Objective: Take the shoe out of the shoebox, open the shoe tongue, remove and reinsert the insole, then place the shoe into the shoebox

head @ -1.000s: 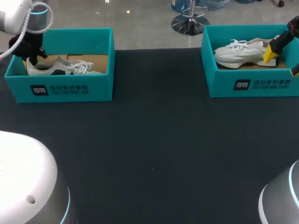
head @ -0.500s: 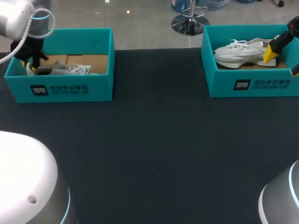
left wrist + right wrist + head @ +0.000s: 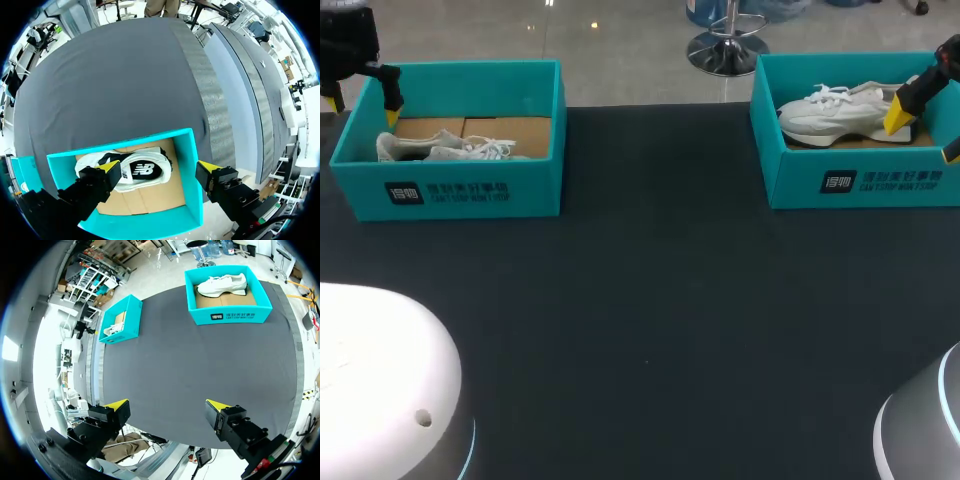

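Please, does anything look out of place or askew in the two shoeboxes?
The left shoe appears to lie on its side in the left shoebox, side panel up; the right shoe stands on its sole in the right shoebox. Nothing else stands out.

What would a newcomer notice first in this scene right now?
Two teal boxes stand at the dark table's far edge, the left shoebox and the right shoebox. Each has a white shoe lying inside, the left sneaker and the right sneaker. The left gripper hangs open and empty above the left shoebox's outer end. The right gripper is also open and holds nothing.
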Available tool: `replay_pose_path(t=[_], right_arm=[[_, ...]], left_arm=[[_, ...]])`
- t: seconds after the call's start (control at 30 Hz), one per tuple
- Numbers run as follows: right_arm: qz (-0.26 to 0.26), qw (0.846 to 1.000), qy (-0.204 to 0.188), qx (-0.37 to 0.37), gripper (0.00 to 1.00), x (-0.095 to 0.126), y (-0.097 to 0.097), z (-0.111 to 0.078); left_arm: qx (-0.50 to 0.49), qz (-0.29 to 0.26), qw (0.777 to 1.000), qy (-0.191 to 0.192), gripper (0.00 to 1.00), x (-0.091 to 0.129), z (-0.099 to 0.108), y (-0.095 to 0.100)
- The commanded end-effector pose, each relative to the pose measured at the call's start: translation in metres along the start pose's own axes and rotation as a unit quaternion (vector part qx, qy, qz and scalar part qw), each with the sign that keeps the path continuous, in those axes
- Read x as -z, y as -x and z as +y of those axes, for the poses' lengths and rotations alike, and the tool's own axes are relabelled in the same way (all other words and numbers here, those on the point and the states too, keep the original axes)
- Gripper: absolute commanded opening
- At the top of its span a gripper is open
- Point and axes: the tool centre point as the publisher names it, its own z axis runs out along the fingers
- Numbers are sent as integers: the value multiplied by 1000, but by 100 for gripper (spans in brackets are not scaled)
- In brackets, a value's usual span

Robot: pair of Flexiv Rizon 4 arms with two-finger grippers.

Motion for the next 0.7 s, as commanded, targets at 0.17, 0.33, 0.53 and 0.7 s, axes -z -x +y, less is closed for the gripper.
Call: replay_pose_path(t=[0.17, 0.33, 0.53, 0.7], right_arm=[[-1, 1000, -3, 0, 100, 0, -1, 3], [-1, 1000, -3, 0, 100, 0, -1, 3], [-1, 1000, -3, 0, 100, 0, -1, 3], [-1, 1000, -3, 0, 100, 0, -1, 3]], left_arm=[[16, 12, 1000, 7, 100, 45, -56, 28], [16, 12, 1000, 7, 100, 45, -56, 28], [16, 12, 1000, 7, 100, 45, -56, 28], [16, 12, 1000, 7, 100, 45, -56, 28]])
